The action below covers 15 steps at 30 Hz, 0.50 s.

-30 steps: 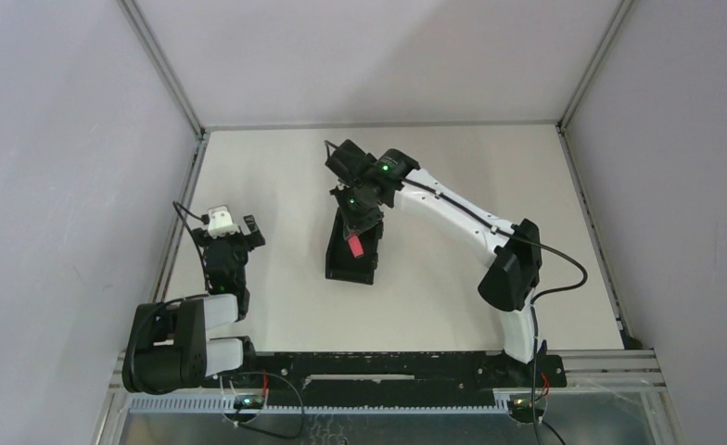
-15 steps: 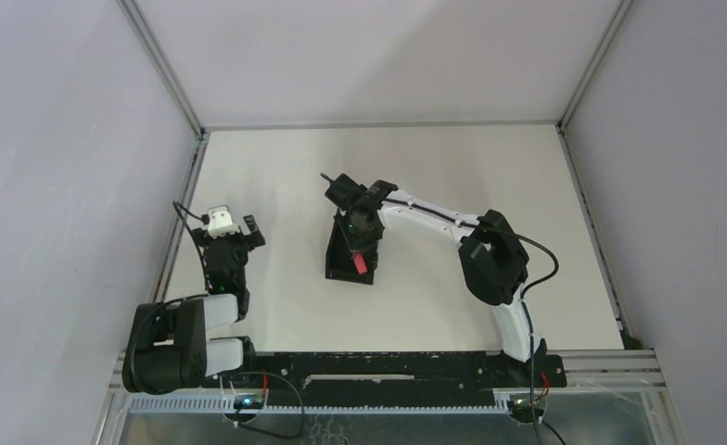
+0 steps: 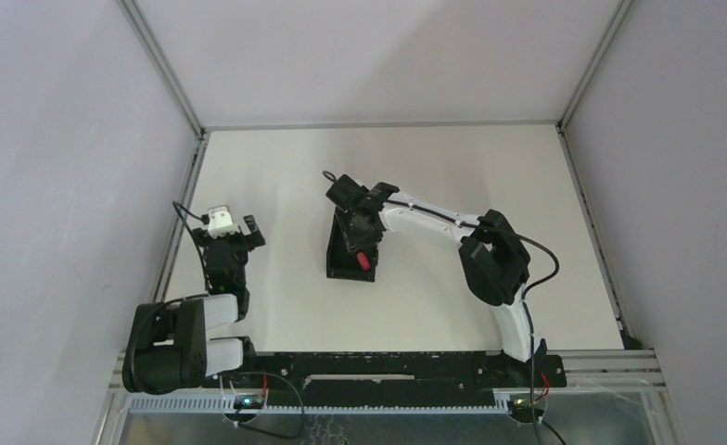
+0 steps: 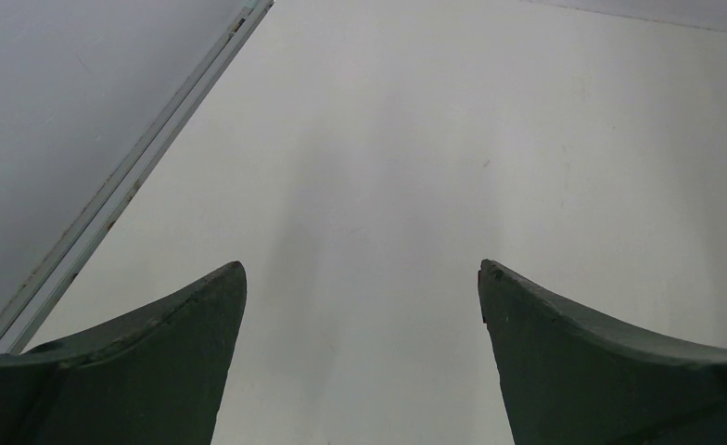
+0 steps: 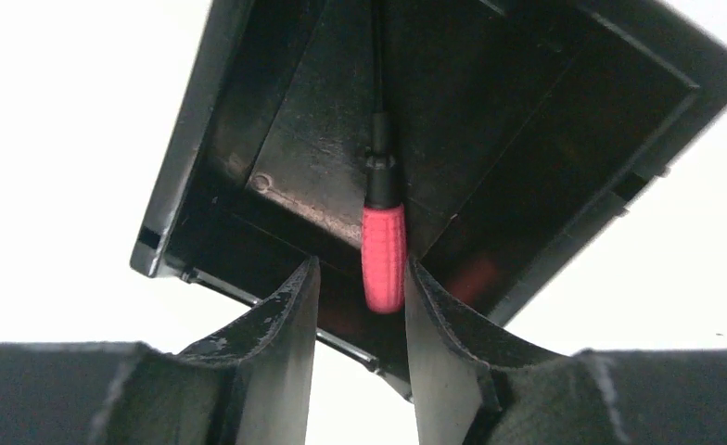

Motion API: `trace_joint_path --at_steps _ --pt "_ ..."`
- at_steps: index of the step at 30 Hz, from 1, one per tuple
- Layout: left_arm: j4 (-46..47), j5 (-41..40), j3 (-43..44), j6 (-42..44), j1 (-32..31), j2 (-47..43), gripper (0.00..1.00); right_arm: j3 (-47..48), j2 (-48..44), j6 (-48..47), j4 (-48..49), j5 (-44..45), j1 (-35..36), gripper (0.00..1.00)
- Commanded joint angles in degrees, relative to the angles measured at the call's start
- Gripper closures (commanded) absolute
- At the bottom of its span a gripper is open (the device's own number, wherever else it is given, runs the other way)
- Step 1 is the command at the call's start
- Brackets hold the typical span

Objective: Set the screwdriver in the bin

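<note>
Two claws: the right claw [image 5: 362, 267], slightly parted, flanks the small red-handled, black-shafted screwdriver [image 5: 383, 258] lying inside the black rectangular plastic bin [image 5: 545, 130] at the middle of the overhead view on the white bench [image 4: 415, 139], while the left claw [image 4: 360, 269] gapes wide at left.

Here's a robotics lab test cell: a bare white tabletop [image 3: 434, 306] boxed in by plain grey panels [image 3: 63, 139] on three sides of it, aluminium struts [image 3: 161, 67] rising from its far corners, a left arm [image 3: 188, 334] and right arm [image 3: 434, 218] bolted to a black rail [image 3: 434, 363] along its near edge
</note>
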Motion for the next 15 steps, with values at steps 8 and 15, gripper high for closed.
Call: trace_joint_path --at_steps 8,15 --pt "2.27 -0.18 3.06 0.96 -0.39 0.06 0.0 -6.63 -25.2 -6.4 9.62 5.31 0.78 0.0" --pt "2.27 -0.21 3.04 1.05 -0.37 0.06 0.0 -25.24 -39.4 -7.43 20.14 7.6 -5.33 0.0"
